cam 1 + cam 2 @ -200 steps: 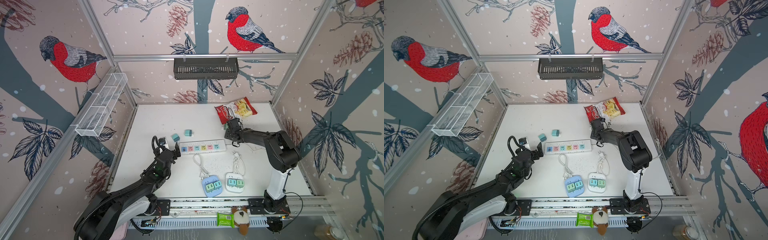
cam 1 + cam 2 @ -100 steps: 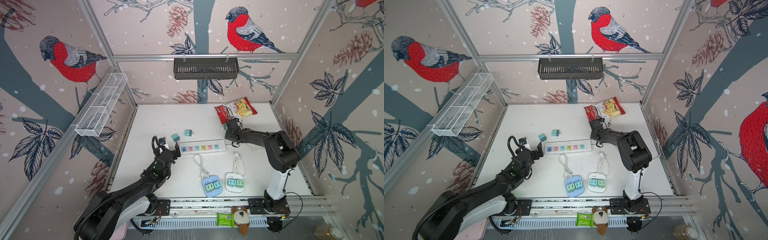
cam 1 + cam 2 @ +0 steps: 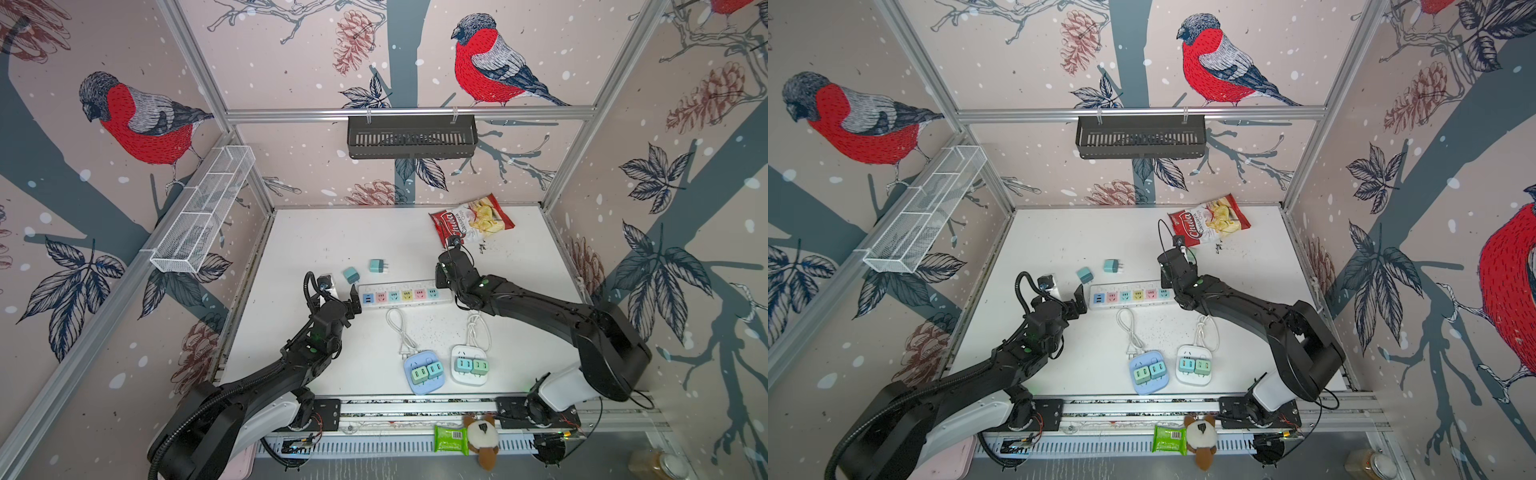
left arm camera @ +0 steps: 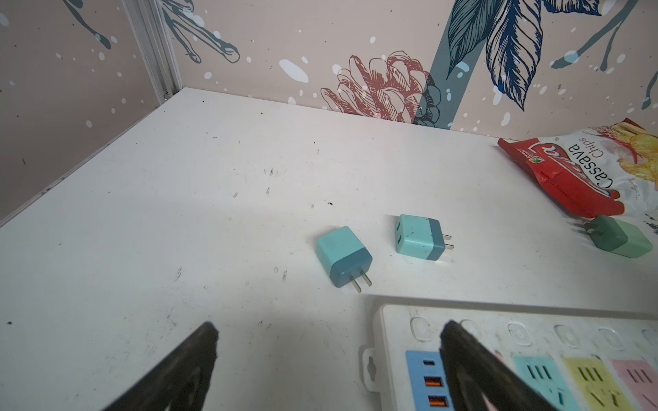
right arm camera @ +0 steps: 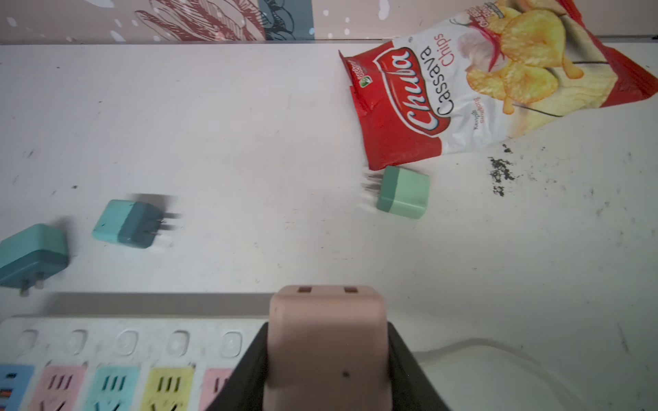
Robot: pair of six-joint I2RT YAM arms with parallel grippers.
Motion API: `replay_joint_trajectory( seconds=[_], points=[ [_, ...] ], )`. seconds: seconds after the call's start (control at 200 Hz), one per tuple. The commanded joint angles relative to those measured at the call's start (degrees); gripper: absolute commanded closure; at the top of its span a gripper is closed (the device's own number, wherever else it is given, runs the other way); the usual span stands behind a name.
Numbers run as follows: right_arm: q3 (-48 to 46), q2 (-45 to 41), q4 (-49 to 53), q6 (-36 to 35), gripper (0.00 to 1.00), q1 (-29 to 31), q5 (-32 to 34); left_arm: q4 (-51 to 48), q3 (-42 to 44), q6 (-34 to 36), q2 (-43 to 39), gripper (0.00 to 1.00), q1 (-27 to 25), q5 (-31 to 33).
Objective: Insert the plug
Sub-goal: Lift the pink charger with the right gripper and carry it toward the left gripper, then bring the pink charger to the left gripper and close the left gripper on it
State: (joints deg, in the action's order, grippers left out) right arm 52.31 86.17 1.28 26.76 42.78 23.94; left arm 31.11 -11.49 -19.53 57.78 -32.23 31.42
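My left hand (image 4: pixel 329 329) stands wide open and holds nothing. It is at the left end of the power strip (image 4: pixel 534 320), with one finger over the strip beside the blue USB panel.

Behind the strip, on the desk (image 3: pixel 332 232), lie the left teal plug (image 4: pixel 343 254) and the right teal plug (image 4: pixel 420 239). Both are on their sides with prongs exposed, near each other but apart. A green plug (image 5: pixel 404 192) lies just beside the corner of a red chip bag (image 5: pixel 463 82). Nearer to me, a blue socket block (image 3: pixel 424 372) and a white socket block (image 3: pixel 469 365) each carry two plugs.

My right hand (image 5: pixel 325 370) is closed on the pink plug (image 5: pixel 325 320), one finger on each side. The plug is a pale pink rounded block with two small slots on its far face. It sits over the right end of the strip, past the yellow socket. Its prongs are hidden, but the plug is up in the air, so they are not seated.
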Motion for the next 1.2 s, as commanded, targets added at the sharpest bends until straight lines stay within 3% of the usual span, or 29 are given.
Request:
replay_joint_trajectory(
  seconds=[0.0,0.175,0.31,0.42,0.786,1.021,1.196],
  points=[
    [-2.80,-3.32,-6.86,-4.15,0.91,1.86,3.19,3.41,0.06,0.14,-0.12,0.03,0.12,-0.74],
    [-14.28,-11.35,-21.84,-7.55,0.95,3.71,1.62,3.01,0.39,0.52,-1.49,0.03,0.04,-2.03],
    [-24.57,-16.40,-37.10,-13.00,0.95,4.18,-7.24,-0.15,-1.38,0.77,-3.12,0.03,0.00,-5.37],
    [-26.90,-17.77,-40.09,-15.85,0.96,5.40,-7.09,-5.82,-4.43,-2.05,-4.86,0.04,0.06,-8.33],
    [-33.62,-22.99,-47.58,-21.36,0.97,7.86,-10.49,-8.55,-9.93,-6.40,-12.11,0.10,-1.17,-32.82],
    [-37.59,-25.83,-51.38,-25.00,0.97,9.55,-11.50,-10.83,-14.36,-2.76,-11.48,0.12,-10.09,-32.62],
    [-38.50,-25.59,-53.31,-26.74,0.98,10.43,-11.14,-8.83,-15.26,-2.18,-8.90,0.14,-11.89,-35.57]
  ],
)
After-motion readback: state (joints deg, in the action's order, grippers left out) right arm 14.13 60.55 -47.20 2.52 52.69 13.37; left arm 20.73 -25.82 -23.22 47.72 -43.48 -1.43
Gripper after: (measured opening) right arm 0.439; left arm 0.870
